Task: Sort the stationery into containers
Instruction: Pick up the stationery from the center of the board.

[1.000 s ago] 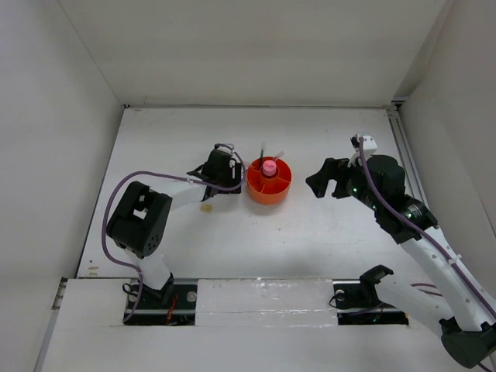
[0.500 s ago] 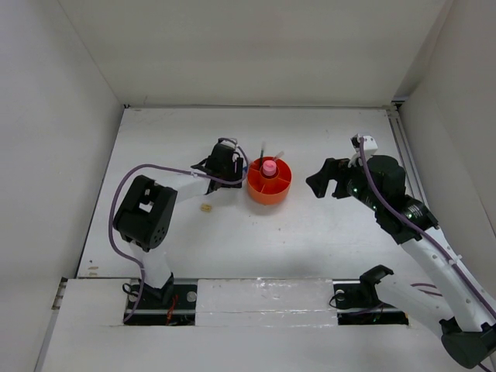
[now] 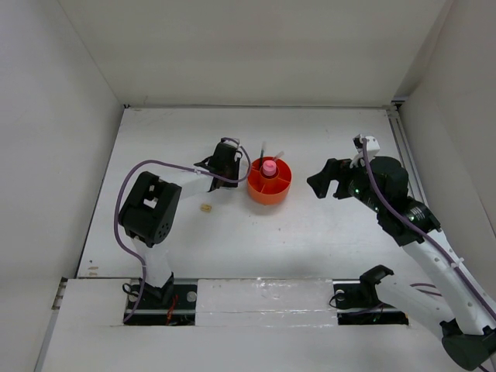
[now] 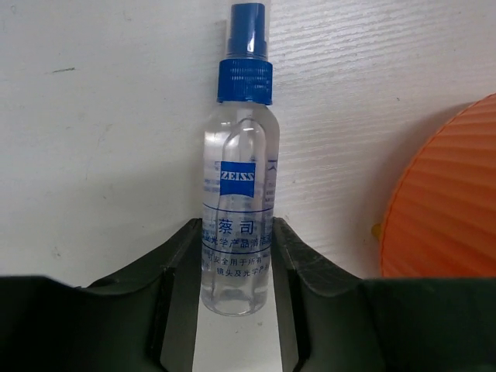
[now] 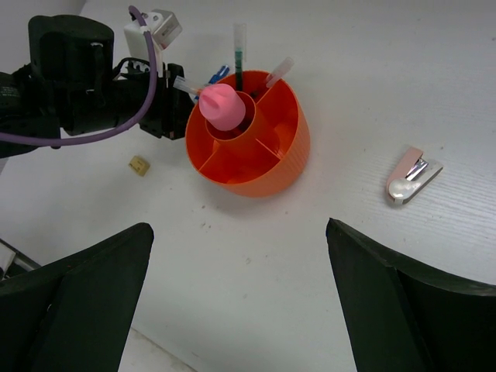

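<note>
My left gripper (image 4: pixel 236 228) is shut on a clear spray bottle (image 4: pixel 236 194) with a blue cap and blue print; both fingers press its lower sides. It sits just left of the round orange organiser (image 4: pixel 446 201). In the top view the left gripper (image 3: pixel 231 165) is at the organiser's (image 3: pixel 270 186) left rim. A pink tube (image 5: pixel 219 105) stands in the central cup, and thin pens (image 5: pixel 239 46) stand in the far compartments. A small yellow eraser (image 5: pixel 139 165) lies on the table left of the organiser. My right gripper (image 5: pixel 239 232) is open and empty, well above the table right of the organiser.
A small pink and white stapler-like object (image 5: pixel 413 174) lies on the table right of the organiser. White walls enclose the table (image 3: pixel 310 232) on the left, far and right sides. The left arm's purple cable (image 3: pixel 124 194) loops over the left part of the table.
My left gripper has shifted slightly farther and right, closer to the organiser's rim, and its elbow has swung right. The right arm has barely moved.
</note>
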